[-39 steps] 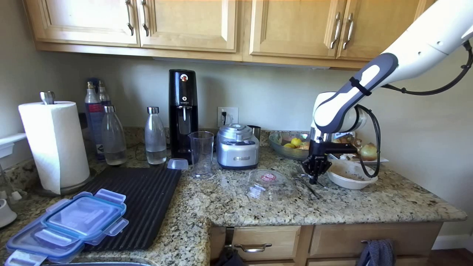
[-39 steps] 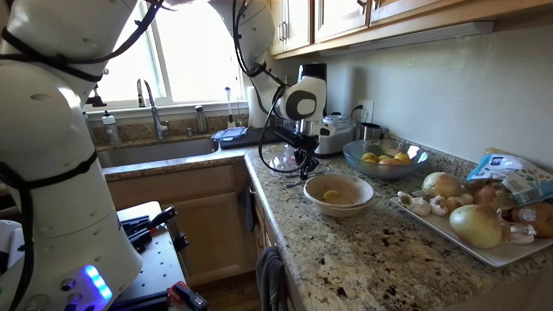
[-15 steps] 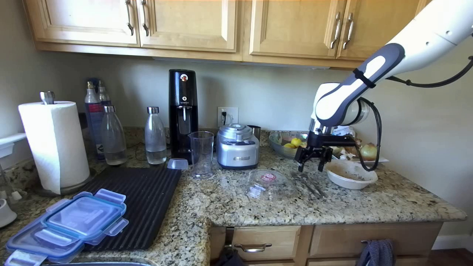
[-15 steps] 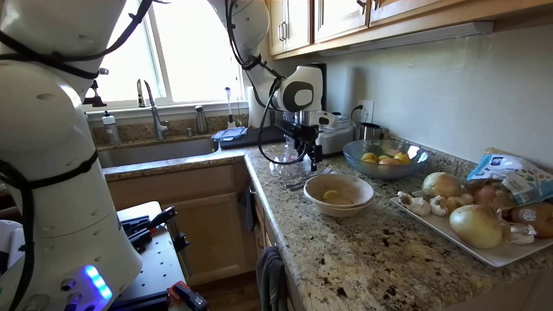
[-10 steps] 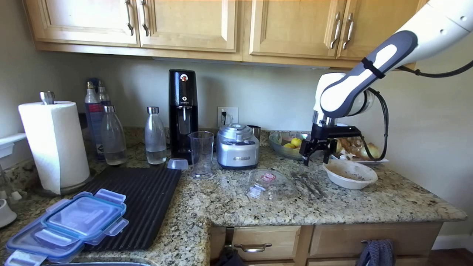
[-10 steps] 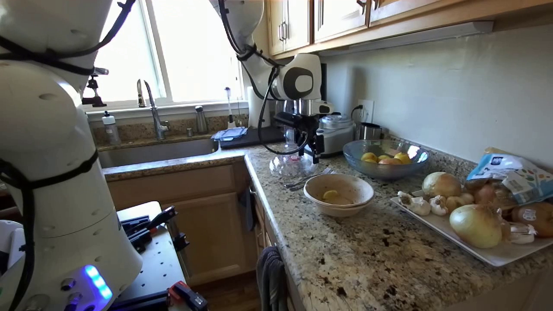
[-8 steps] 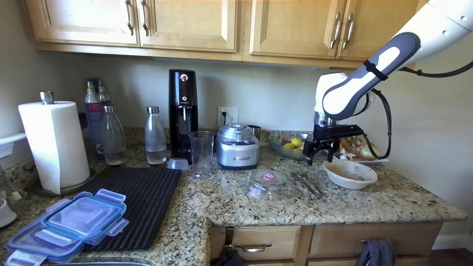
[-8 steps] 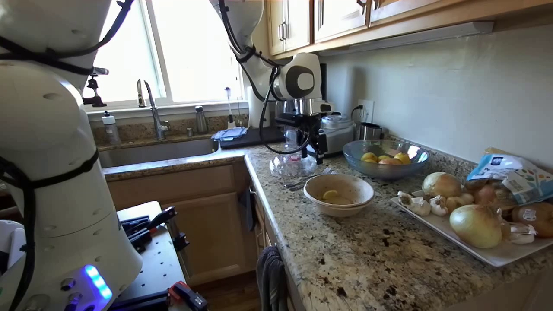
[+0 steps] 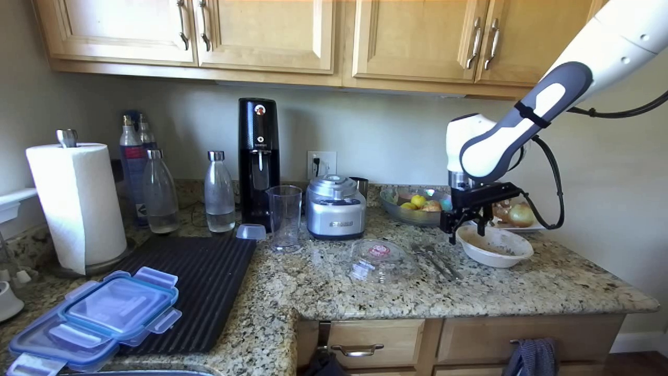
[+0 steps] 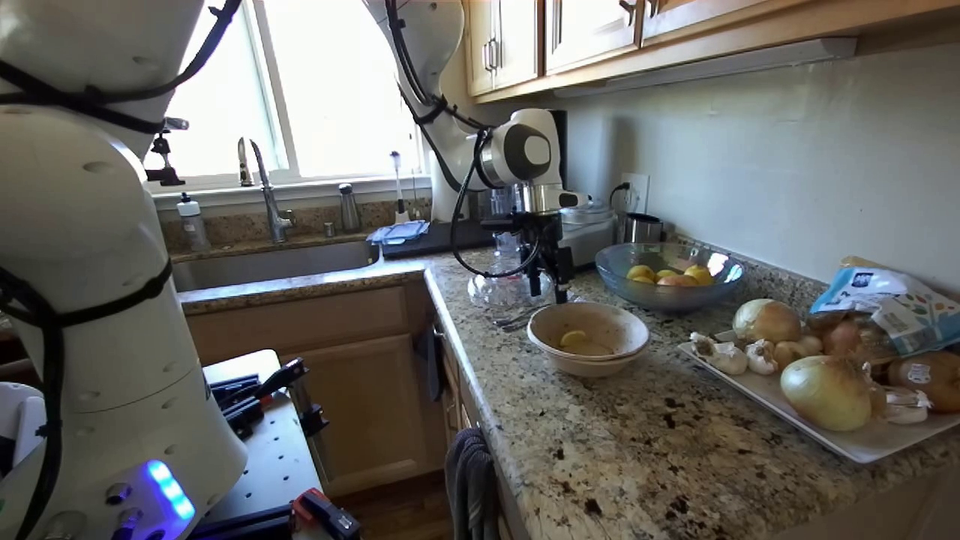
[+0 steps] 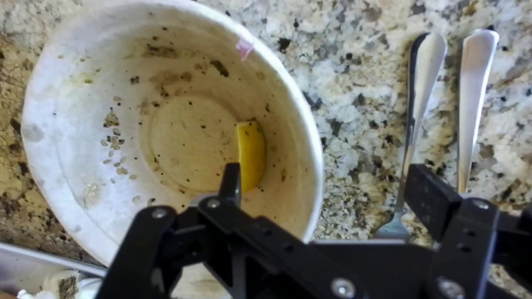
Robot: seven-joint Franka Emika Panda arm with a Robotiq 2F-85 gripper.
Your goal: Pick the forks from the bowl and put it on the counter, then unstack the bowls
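Here, my gripper [image 9: 467,236] hangs near the stacked bowls [image 10: 589,365] (yellow wedge [image 11: 252,153] inside), jaws spread. The forks [image 11: 419,89] lie on the counter [image 10: 645,457].

No readable text, even on silver appliance [image 9: 335,211]

Beside forks [image 11: 472,91] on the counter [image 10: 637,450], stacked bowls [image 10: 591,367] hold a lemon wedge [image 11: 252,155].

Below your gripper [image 9: 466,235] you have the counter [image 9: 522,292], carrying the stacked bowls [image 10: 589,367] and forks [image 11: 420,95] to either side of the gripper, the clear container [image 9: 383,261], fruit bowl [image 10: 664,297] and plate [image 10: 757,384] near it, the food processor [image 9: 336,209] and jug [image 9: 285,219] farther off, and the bottles [image 9: 219,198], mat [image 9: 193,282] and paper towels [image 9: 78,209] well apart.
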